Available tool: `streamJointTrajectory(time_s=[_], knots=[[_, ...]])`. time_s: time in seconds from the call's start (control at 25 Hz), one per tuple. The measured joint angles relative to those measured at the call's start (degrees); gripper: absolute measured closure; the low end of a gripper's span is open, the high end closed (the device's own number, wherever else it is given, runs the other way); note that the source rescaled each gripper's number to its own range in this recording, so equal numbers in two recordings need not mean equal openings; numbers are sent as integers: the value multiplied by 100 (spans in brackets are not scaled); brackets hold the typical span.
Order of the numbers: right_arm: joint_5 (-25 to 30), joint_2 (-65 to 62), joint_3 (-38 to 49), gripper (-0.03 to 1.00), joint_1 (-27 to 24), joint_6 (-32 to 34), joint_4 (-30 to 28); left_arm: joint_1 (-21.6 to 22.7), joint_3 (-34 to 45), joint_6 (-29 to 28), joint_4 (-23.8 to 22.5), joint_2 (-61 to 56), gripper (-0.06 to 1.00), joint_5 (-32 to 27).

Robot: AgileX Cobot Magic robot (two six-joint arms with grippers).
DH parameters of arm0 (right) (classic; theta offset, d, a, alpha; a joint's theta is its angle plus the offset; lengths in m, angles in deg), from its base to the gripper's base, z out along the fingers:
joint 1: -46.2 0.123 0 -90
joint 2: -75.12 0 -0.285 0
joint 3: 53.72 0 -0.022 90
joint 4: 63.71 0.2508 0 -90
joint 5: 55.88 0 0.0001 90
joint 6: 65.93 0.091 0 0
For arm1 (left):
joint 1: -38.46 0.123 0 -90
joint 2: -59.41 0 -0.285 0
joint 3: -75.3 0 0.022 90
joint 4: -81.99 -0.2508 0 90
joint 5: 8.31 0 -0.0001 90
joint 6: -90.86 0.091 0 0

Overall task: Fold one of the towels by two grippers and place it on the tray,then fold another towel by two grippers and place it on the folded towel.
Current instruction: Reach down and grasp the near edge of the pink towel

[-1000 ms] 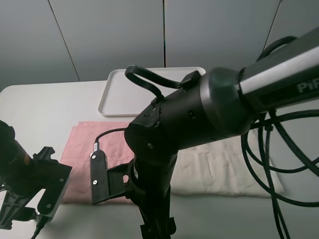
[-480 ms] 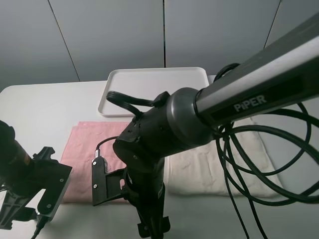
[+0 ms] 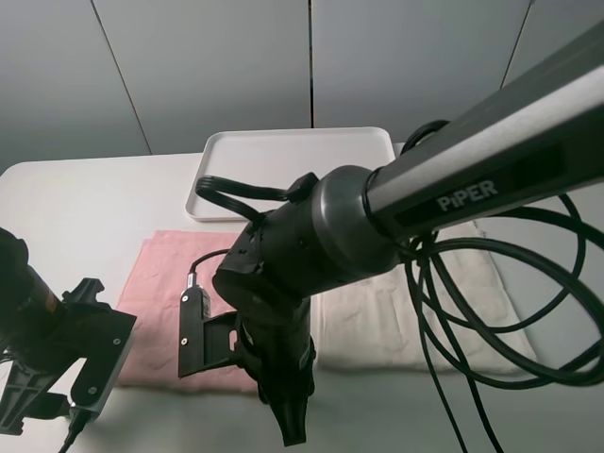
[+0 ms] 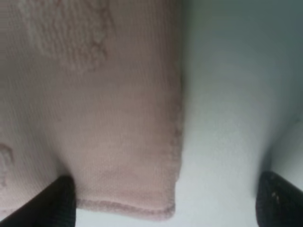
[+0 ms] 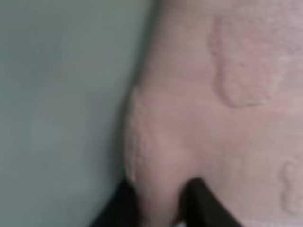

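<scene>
**Pinching the Pink Towel's Near Edge**

Reaching across the middle with the right hand [image 5: 163, 208] and nipping a ridge of the pale pink towel [image 3: 165, 274] between closed-in fingers at its near edge. Holding the left hand [image 4: 168, 201] spread wide at the pink towel's near left corner, with one black fingertip [image 4: 61, 203] over the cloth and the other out over the bare desk [image 3: 75, 198]. Lying flat and unfolded on the desk, pink on the left and the cream towel [image 3: 415, 302] close beside it on the right. Sitting just behind both towels, toward the grey wall: the white tray [image 3: 283, 156].
</scene>
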Motion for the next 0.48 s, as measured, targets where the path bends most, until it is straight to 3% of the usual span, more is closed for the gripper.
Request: streamJointTrajectory(time_s=[0.04, 0.12, 0.48], knots=[[-47, 0, 0, 87, 0, 44, -76, 0, 0, 12, 15, 0, -4, 12], [-98, 0, 0, 96, 0, 135, -111, 0, 0, 12, 41, 0, -4, 40], [-98, 0, 0, 96, 0, 222, -134, 0, 0, 44, 306, 12, -4, 350]])
